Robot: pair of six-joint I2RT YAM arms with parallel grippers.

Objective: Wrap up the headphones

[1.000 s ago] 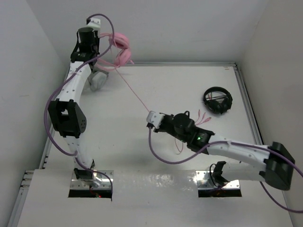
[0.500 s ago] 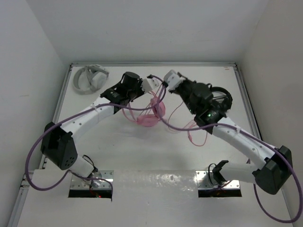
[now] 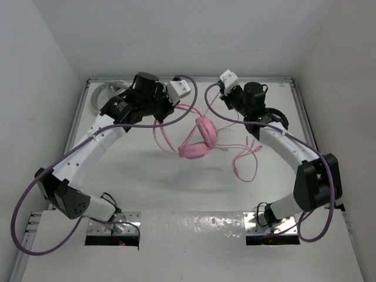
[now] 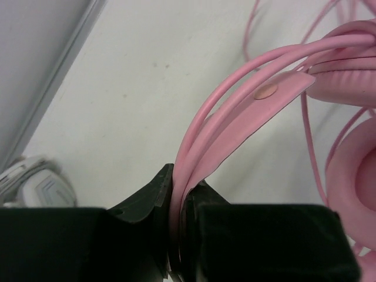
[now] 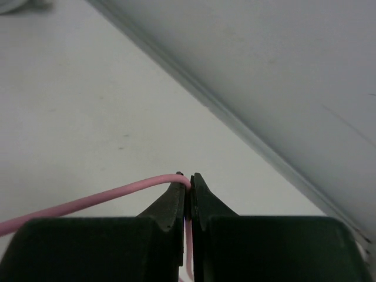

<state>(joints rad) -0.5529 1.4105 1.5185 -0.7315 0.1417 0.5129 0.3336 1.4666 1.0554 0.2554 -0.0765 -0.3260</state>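
Where the thin pink cable (image 3: 234, 166) lies looped on the white table (image 3: 147, 194), just right of frame centre, it leads up to the pink over-ear headphones (image 3: 198, 144) at mid-frame. The earcups sit together; I cannot tell whether they touch the table.

Left gripper (image 4: 176, 182): fingers closed on the pink headband (image 4: 241, 114), upper centre-left of the overhead view.

Right gripper (image 5: 188, 182): fingers pinched shut on a strand of the same cable, upper centre-right.

Farther back: grey-white headphones (image 3: 106, 95) in the upper-left table corner; black headphones (image 3: 275, 119) at upper right, partly hidden behind the right arm.
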